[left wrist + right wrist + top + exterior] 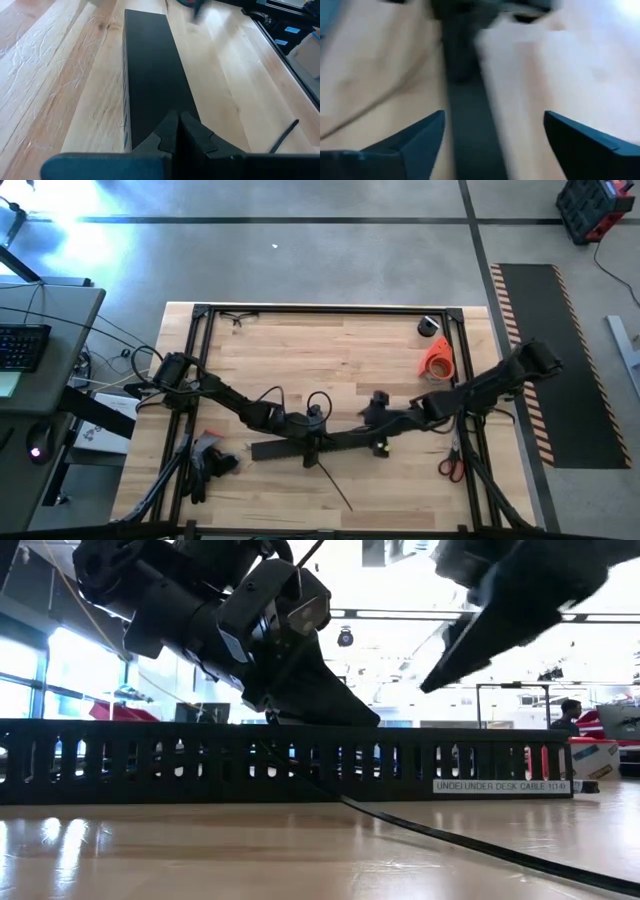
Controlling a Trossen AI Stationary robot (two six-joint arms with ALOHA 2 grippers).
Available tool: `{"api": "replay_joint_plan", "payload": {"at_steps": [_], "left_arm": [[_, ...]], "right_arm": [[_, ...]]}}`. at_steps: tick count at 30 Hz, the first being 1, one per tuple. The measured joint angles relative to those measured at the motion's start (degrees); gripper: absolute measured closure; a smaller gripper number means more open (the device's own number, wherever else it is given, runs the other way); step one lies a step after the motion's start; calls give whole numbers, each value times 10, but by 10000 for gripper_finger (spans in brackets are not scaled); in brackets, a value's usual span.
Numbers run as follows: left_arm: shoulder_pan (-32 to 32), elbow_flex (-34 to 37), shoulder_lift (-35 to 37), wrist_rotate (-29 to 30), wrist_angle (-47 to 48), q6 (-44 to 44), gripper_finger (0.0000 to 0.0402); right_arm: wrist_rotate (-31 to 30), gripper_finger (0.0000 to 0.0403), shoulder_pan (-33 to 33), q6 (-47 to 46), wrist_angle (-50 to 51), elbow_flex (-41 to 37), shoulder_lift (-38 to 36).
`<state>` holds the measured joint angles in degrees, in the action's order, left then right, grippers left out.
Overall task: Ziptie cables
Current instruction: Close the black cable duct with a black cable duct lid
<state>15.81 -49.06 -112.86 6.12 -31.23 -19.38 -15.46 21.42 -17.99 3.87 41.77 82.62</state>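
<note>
A long rigid black slotted strip [330,443] lies across the middle of the table and fills the low view [300,762]. My left gripper [316,426] is shut over the strip's flat top [150,75]. My right gripper [376,412] is open and hangs above the strip's right part [480,640]. Its fingers stand on either side of the strip [465,125] without touching it. A thin dark strand [333,480] runs from the strip toward the near edge [450,835]. No view plainly shows the bunch of pale cables. My left gripper comes from the table's left, slanting down. Its shut fingertips [178,122] rest on the strip's flat top [150,100], about midway along it. The strip stays flat on the table. Whether the fingers also hold the strand's end, I cannot tell.
An orange tape roll [437,360] and a small dark object [428,326] sit near the far right corner. Red-handled scissors [450,468] lie at the right rail. Tools [207,458] lie near left. A black frame [320,310] edges the table. A person [570,715] stands far behind.
</note>
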Motion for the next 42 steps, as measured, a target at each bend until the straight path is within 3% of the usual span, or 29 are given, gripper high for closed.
{"api": "replay_joint_plan", "payload": {"at_steps": [3, 6, 12, 14, 18, 23, 27, 31, 42], "left_arm": [[0, 0, 0, 0, -1, 0, 401], [0, 1, 0, 1, -3, 1, 401], [-6, 3, 4, -7, -38, -10, 401], [-15, 4, 21, -29, -28, -10, 401], [-28, 6, 105, -30, 63, -1, 401], [-9, 3, 239, -13, 287, -13, 402], [40, 8, 304, 20, 423, -80, 402], [93, 14, 323, 19, 548, -178, 402], [189, 37, 301, 35, 531, -336, 402]], "right_arm": [[65, 126, 15, -1, -122, -65, -1], [70, 193, 22, -19, -218, -120, -1], [43, 359, 14, -62, -243, -172, 26], [36, 391, 15, -54, -245, -172, 35], [23, 389, 15, -52, -239, -172, 33], [-2, 401, 15, -52, -228, -173, 32], [-28, 402, 15, -65, -221, -173, 32], [-36, 402, 11, -75, -219, -173, 32], [-39, 403, 3, -91, -220, -174, 33]]}}
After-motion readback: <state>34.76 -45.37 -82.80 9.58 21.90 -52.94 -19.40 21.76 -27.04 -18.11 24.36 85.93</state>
